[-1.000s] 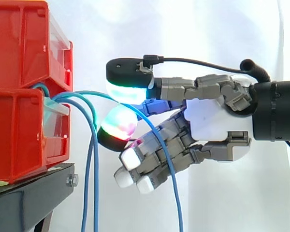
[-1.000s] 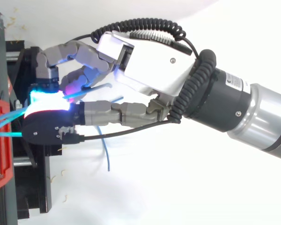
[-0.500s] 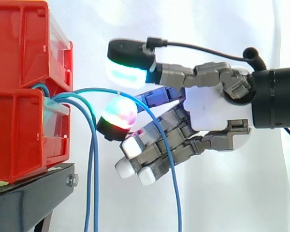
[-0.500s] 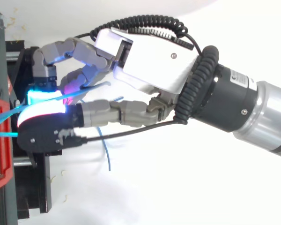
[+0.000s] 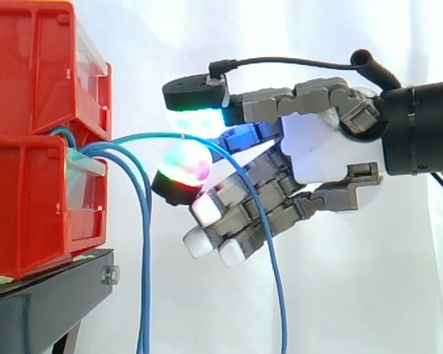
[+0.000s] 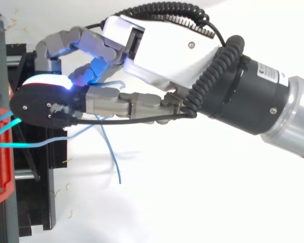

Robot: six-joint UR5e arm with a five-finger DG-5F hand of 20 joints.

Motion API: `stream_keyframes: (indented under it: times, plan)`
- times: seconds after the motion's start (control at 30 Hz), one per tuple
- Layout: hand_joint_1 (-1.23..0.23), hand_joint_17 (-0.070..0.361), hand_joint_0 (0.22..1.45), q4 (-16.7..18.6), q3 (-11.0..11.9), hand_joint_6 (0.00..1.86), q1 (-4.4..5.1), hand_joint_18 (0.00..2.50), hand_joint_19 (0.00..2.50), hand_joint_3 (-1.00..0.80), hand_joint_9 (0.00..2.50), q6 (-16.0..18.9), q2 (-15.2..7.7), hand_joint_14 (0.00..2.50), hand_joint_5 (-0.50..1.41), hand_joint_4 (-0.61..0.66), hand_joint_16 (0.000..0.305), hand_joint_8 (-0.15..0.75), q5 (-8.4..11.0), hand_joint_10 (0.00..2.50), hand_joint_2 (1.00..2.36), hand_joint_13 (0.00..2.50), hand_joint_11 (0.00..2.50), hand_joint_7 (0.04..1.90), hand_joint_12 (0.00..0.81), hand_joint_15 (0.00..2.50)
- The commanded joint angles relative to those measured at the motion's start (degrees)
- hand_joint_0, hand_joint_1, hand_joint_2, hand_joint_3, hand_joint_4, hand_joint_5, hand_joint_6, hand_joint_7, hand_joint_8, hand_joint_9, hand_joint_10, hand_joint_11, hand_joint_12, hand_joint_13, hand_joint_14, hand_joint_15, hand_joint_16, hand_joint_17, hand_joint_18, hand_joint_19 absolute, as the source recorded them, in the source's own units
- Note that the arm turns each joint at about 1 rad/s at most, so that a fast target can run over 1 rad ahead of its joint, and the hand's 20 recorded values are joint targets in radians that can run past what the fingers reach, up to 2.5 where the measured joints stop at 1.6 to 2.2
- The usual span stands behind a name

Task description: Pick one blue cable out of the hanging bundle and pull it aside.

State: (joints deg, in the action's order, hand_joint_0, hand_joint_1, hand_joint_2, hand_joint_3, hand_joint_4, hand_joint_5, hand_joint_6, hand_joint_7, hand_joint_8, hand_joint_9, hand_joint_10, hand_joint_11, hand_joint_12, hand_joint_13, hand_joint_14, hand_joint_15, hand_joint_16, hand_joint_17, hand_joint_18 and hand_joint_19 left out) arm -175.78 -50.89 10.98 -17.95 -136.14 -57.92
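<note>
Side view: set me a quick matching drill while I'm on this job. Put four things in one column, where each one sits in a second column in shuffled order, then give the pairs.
Things
1. hand
2. arched blue cable
3. hanging blue cables
4. red bins

Places
A. stacked at the left on the black stand
B. drop straight down just right of the stand
C. reaches in from the right edge
D. runs from the bins across to the hand, then falls away below it

Pairs: 1-C, 2-D, 3-B, 4-A
</note>
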Motion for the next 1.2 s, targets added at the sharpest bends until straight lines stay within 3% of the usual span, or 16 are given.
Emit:
stream_keyframes:
  times: [0.0, 0.1, 0.27, 0.43, 0.63, 0.77, 1.17]
  plan:
    - [-0.51, 0.167, 0.53, -0.4, 0.2, 0.86, -0.16, 0.77, 0.59, 0.03, 1.0, 0.2, 0.1, 0.02, -0.14, 0.24, 0.074, 0.397, 0.0, 0.01, 1.11, 0.88, 0.59, 1.25, 0.496, 0.58]
    - [-0.56, 0.169, 0.52, -0.7, 0.3, 0.87, -0.16, 0.77, 0.59, 0.05, 1.0, 0.2, 0.3, 0.02, -0.14, 0.26, 0.075, 0.398, 0.0, 0.01, 1.15, 0.88, 0.61, 1.28, 0.498, 0.59]
    - [-0.66, 0.16, 0.56, -1.6, 0.4, 0.9, -0.16, 0.76, 0.59, 0.03, 0.98, 0.2, 0.6, 0.02, -0.16, 0.31, 0.071, 0.383, 0.17, 0.01, 1.0, 0.87, 0.62, 1.28, 0.482, 0.58]
    - [-0.59, 0.132, 0.51, -2.0, 0.4, 0.89, -0.16, 0.67, 0.64, -0.32, 0.95, 0.8, 0.5, 0.02, -0.16, 0.28, 0.059, 0.333, 0.17, 0.02, 1.01, 0.82, 0.63, 1.31, 0.421, 0.61]
    - [-0.47, 0.137, 0.48, -2.1, 0.4, 0.88, 0.01, 0.68, 0.64, -0.49, 0.96, 1.1, 0.6, 0.02, -0.15, 0.27, 0.061, 0.342, 0.44, 0.02, 1.0, 0.83, 0.61, 1.31, 0.438, 0.6]
    - [-0.49, 0.134, 0.49, -2.1, 0.4, 0.88, 0.01, 0.67, 0.64, -0.45, 0.95, 1.1, 0.5, 0.02, -0.14, 0.28, 0.06, 0.342, 0.44, 0.02, 1.0, 0.83, 0.61, 1.32, 0.434, 0.61]
    - [-0.69, 0.151, 0.57, -2.3, 0.3, 0.91, -0.16, 0.77, 0.59, 0.02, 1.0, 1.2, 0.5, 0.02, -0.13, 0.29, 0.067, 0.377, 0.35, 0.01, 1.01, 0.88, 0.62, 1.42, 0.462, 0.59]
